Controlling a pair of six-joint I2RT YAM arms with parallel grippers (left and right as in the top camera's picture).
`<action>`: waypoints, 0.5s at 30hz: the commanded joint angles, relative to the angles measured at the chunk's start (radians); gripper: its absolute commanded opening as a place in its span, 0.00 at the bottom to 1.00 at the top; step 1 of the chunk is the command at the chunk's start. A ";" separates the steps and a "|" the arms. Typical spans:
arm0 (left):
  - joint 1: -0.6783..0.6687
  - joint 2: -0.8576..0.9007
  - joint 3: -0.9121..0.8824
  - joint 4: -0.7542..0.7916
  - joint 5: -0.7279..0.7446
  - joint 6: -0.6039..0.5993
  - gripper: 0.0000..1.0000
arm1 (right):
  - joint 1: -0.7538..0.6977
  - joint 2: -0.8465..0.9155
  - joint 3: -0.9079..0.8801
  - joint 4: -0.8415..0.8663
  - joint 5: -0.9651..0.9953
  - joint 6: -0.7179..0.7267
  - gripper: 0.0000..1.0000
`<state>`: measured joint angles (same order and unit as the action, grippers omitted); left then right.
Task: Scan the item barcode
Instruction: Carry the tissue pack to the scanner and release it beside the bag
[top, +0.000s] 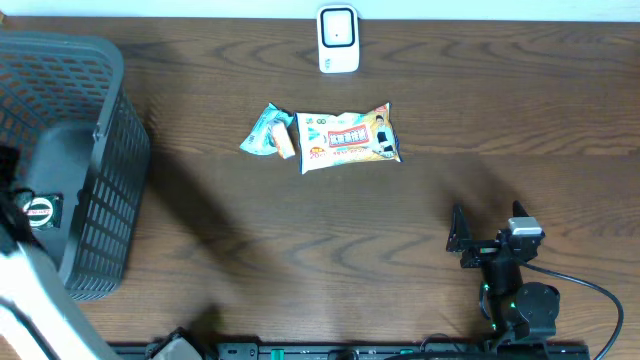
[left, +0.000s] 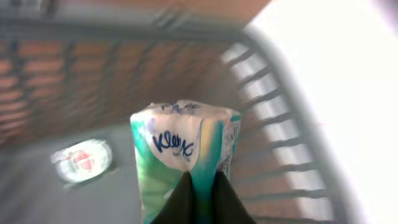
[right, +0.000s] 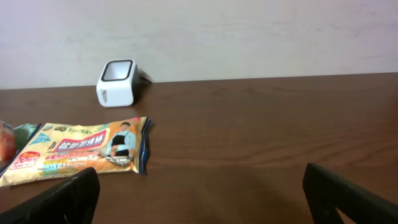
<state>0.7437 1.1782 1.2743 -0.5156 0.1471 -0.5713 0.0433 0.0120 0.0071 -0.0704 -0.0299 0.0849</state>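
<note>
Above mesh basket (left: 124, 29), left tool (left: 203, 182) is clenching tissue pack (left: 180, 143), prob. soft & light, by its end; right tool (right: 199, 186) is gaping empty.

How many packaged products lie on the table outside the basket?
2: a snack bag mid-table in front of the scanner, and a small teal packet at its left end. The basket may hide others.
</note>
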 joint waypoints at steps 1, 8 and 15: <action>-0.045 -0.113 0.018 0.076 0.188 -0.258 0.07 | 0.000 -0.005 -0.002 -0.005 0.001 -0.015 0.99; -0.438 -0.146 0.018 0.305 0.384 -0.108 0.07 | 0.000 -0.005 -0.002 -0.004 0.001 -0.015 0.99; -0.839 -0.011 0.018 0.194 0.169 0.235 0.07 | 0.000 -0.005 -0.002 -0.005 0.001 -0.015 0.99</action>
<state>0.0185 1.1038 1.2808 -0.2939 0.4187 -0.5346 0.0433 0.0120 0.0071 -0.0700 -0.0296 0.0849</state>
